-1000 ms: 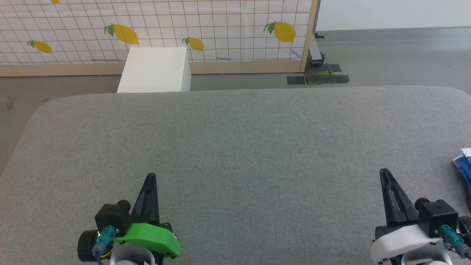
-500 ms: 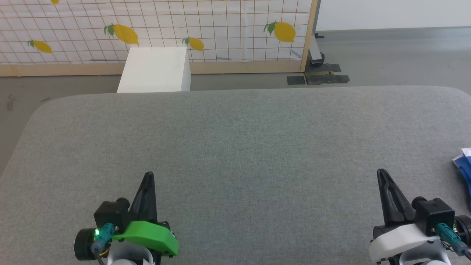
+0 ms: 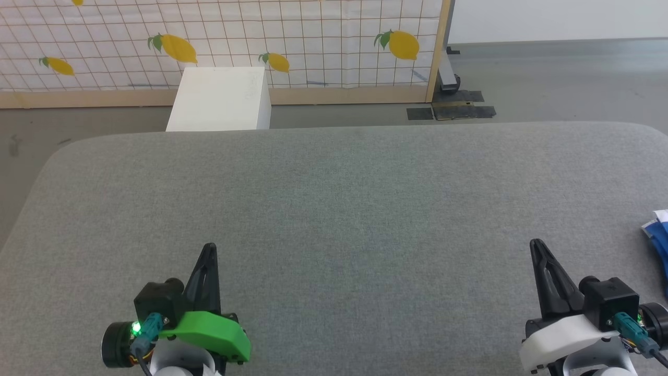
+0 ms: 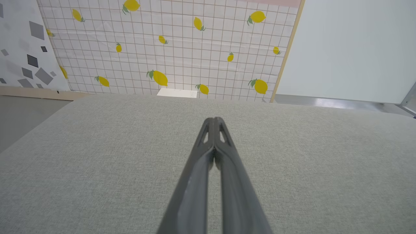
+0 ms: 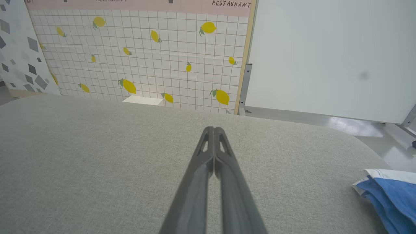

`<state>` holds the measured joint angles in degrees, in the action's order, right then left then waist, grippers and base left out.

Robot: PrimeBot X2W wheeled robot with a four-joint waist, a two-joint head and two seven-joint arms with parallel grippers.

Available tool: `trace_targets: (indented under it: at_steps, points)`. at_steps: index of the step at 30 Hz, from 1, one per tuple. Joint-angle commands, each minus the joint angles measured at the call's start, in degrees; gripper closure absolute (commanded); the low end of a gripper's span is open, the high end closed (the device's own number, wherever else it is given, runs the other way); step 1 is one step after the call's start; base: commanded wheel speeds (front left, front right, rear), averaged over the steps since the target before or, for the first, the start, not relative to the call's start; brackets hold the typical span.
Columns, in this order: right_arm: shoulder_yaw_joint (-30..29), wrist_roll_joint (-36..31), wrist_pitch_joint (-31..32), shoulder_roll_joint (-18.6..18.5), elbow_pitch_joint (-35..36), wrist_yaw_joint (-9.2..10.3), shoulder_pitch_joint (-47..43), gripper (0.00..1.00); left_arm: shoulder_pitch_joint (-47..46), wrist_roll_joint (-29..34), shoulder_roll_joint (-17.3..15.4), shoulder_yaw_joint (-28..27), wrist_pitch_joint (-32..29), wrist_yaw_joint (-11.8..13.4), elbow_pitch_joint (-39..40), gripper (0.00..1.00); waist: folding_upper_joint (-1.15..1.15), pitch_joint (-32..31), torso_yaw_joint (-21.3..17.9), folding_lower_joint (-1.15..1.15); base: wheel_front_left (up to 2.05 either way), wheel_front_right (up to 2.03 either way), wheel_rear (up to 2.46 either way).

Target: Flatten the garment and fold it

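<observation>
Right gripper [image 3: 534,244] drifted left; it & left gripper [image 3: 209,246] pinched closed, empty; garment [image 3: 657,232] soft, rumpled.

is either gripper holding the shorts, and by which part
Nothing is held. The left gripper and right gripper are shut and empty; the shorts lie apart.

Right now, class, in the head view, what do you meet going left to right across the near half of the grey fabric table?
Green-shelled dark-fingered left gripper → white-shelled dark-fingered right gripper → bright blue soft-fabric garment with white trim.
</observation>
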<state>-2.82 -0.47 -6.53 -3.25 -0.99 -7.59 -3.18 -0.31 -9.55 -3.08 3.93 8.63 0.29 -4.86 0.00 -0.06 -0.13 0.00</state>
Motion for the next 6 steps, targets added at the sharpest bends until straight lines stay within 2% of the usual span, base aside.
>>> trace_targets:
  at_steps: [1, 6]
  points:
    - [0.2, 0.2, 0.3, 0.1, 0.3, 0.04, 1.0, 1.00, 0.1, 0.7, 0.1, -0.4, -0.3, -0.1, 0.4, 1.00, 0.00, 0.0, 0.0, 0.00, 0.00, 0.00, 0.00]
    - [0.4, 0.2, 0.7, 0.1, 0.4, 0.04, 1.2, 1.00, 0.1, 1.3, 0.1, -0.6, -0.9, -0.1, 0.8, 1.00, 0.00, 0.0, 0.0, 0.00, 0.00, 0.00, 0.00]
